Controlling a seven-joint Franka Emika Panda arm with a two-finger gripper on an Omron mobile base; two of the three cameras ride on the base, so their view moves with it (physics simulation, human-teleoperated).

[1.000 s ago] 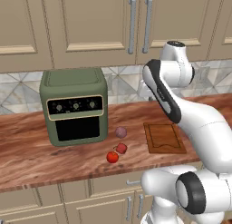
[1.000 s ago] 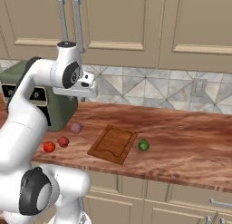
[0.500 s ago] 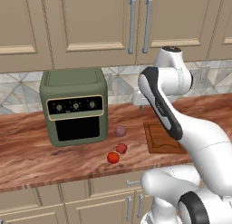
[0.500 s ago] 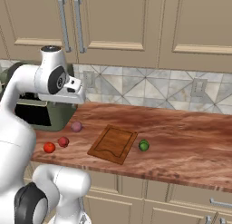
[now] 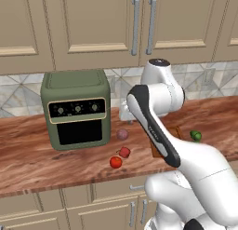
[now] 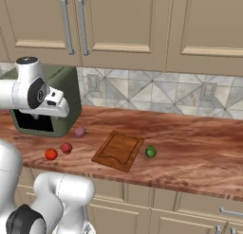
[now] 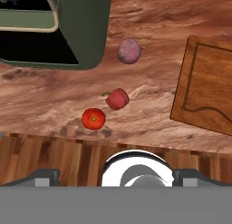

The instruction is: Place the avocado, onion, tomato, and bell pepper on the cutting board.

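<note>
The brown cutting board point(image 6: 118, 149) lies bare on the counter, and the green avocado point(image 6: 150, 152) sits just off its right edge. Left of the board are the pinkish-purple onion point(image 7: 129, 51), the red bell pepper point(image 7: 117, 99) and the orange-red tomato point(image 7: 94, 118), close together in front of the oven. My gripper point(image 7: 117, 177) hangs high above the counter's front edge, looking down on these three. Its fingertips point(image 7: 43, 175) stand wide apart with nothing between them. In the left base view my hand point(image 5: 124, 115) hovers above the onion point(image 5: 122, 134).
A green toaster oven point(image 5: 76, 108) stands on the reddish counter point(image 6: 199, 148) left of the vegetables, its dark door facing forward. A tiled backsplash and beige wall cabinets point(image 5: 93, 24) rise behind. My arm crosses in front of the board point(image 5: 175, 131) in the left base view.
The arm has swung left, from above the cutting board to above the onion, pepper and tomato beside the oven. The vegetables and the board have not moved.
</note>
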